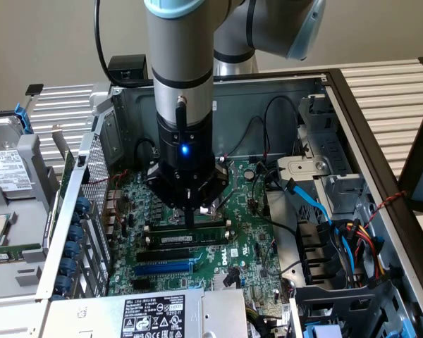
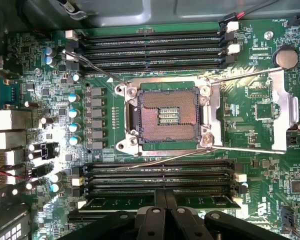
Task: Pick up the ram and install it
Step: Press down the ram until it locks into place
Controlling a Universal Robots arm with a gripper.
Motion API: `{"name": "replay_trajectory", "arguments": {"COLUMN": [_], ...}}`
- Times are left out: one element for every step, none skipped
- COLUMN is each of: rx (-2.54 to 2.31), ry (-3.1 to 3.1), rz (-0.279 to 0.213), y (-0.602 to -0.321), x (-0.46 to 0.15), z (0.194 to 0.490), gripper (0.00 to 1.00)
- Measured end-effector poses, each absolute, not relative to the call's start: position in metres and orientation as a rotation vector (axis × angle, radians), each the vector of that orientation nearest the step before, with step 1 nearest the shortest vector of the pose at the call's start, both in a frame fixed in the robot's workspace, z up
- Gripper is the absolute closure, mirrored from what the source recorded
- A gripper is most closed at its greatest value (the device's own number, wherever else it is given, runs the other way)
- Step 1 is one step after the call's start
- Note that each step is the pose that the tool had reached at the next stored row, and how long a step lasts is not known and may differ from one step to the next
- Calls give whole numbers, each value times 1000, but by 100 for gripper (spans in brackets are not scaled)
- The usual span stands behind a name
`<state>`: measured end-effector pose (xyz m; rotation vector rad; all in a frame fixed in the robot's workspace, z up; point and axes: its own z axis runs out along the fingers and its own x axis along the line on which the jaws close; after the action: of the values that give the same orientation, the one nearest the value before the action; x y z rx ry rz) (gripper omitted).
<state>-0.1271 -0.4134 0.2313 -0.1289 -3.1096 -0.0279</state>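
The ram (image 1: pixel 176 239) is a long green stick with a white label. It stands on edge in a black slot on the motherboard (image 1: pixel 243 232), level with the slot's end clips. In the wrist view the ram (image 2: pixel 115 202) runs across just under the fingers. My gripper (image 1: pixel 189 220) comes straight down over the stick's middle. Its fingers (image 2: pixel 160 215) are shut, pressed together side by side along the ram's length. The gripper's tip (image 2: pixel 166 197) meets the ram's top edge and clamps nothing.
Empty black slots (image 2: pixel 160 175) lie beside the ram, then the open CPU socket (image 2: pixel 165 115) and more slots (image 2: pixel 150 47). A blue expansion slot (image 1: pixel 162 267), a power supply (image 1: pixel 151 313), cables (image 1: pixel 338 232) and the case walls (image 1: pixel 268 91) surround the board.
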Motion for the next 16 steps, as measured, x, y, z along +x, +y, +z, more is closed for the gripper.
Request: {"name": "replay_trajectory", "arguments": {"rx": [-129, -129, -129, -129, -131, -139, -150, -164, -178, -192, -203, -209, -209, -209, -209, -209], "ry": [-3110, -3110, -3111, -3111, -3111, -3112, -3112, -3112, -3112, -3111, -3111, -3111, -3111, -3111, -3111, -3111], "rz": [-28, -28, -28, -28, -28, -29, -29, -29, -30, -30, -30, -30, -30, -30, -30, -30], "y": [-413, -413, -413, -414, -414, -413, -413, -413, -414, -414, -413, -413, -413, -413, -413, -413], "x": [-127, -127, -127, -127, -127, -127, -127, -127, -127, -127, -127, -127, -127, -127, -127, -127], "z": [232, 234, 235, 236, 236, 237, 237, 237, 238, 238, 238, 238, 238, 238, 238, 238], "gripper": [89, 89, 89, 89, 89, 89, 89, 89, 89, 89, 89, 89, 89, 89, 89, 89]}}
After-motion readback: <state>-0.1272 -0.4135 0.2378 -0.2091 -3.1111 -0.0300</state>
